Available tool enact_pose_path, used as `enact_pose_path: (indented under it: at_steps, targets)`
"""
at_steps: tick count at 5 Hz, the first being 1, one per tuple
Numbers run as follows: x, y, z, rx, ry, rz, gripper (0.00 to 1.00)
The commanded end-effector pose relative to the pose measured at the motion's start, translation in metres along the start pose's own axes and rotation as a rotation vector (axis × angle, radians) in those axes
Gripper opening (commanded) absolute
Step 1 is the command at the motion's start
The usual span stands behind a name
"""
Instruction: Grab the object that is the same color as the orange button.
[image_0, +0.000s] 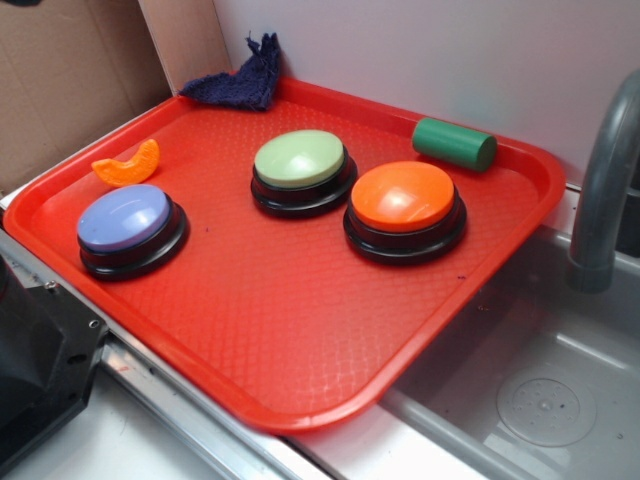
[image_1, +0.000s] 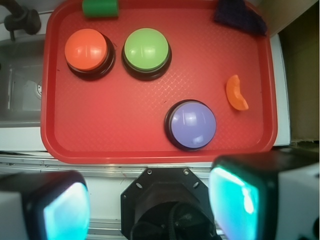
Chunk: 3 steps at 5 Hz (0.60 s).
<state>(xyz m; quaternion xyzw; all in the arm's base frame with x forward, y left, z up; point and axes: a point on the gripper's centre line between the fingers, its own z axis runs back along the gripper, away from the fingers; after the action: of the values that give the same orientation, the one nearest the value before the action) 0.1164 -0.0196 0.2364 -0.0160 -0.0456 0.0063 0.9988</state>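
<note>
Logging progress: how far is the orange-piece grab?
Done: nothing visible yet. The orange slice lies free on the tray, beside the purple button, far from the orange button. In hand: the end effector hangs open and empty, off the tray's near edge. Left: approach, grasp, lift.

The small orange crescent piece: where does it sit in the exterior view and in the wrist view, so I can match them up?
Exterior: the orange crescent lies at the tray's far left edge, just behind the lavender-blue button.
Wrist: it lies at right of centre, near the tray's right rim, up and right of the lavender-blue button.
Shared landmark: the lavender-blue button, the crescent's nearest neighbour in both views.
</note>
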Motion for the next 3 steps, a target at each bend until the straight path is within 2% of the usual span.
enact_pose_path:
  at_steps: [1, 2, 3]
  targets:
    - [0.0, 0.0, 0.0, 0.0, 0.0, 0.0, 1.0]
    - [0.026, 0.032, -0.035, 0.056, 0.057, 0.056, 1.0]
    - [0.035, 0.068, -0.06, 0.117, 0.031, 0.107, 1.0]
